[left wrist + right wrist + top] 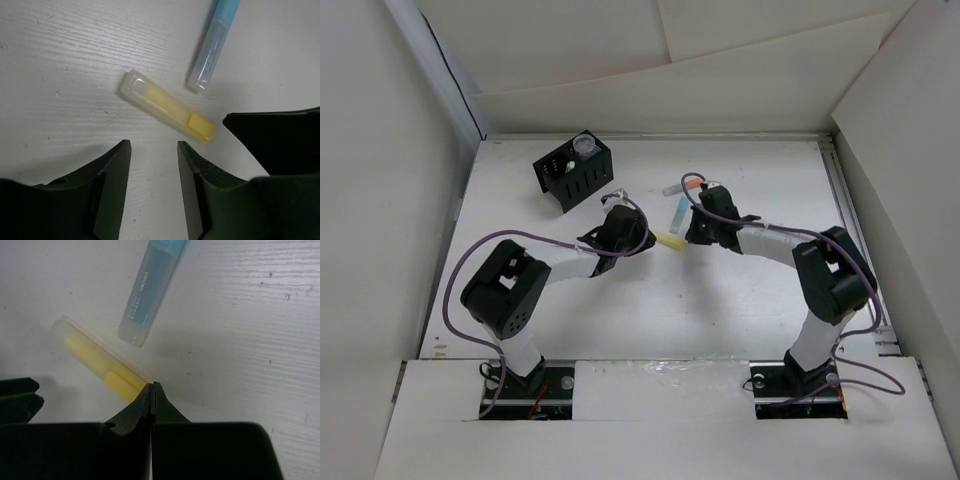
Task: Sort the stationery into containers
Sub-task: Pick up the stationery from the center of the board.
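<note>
Just ahead of empty, parted left fingers (112, 185) lies a translucent yellow stick (167, 105), right fingers (131, 417) pressed together.

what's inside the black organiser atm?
Top view shows a pale round roll in the far corner of the black organiser and something green beside it. Its walls hide anything deeper.

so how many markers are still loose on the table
3: a yellow marker in the middle, a light blue marker just behind it, and a grey marker with an orange tip behind that. Others may be hidden from view.
</note>
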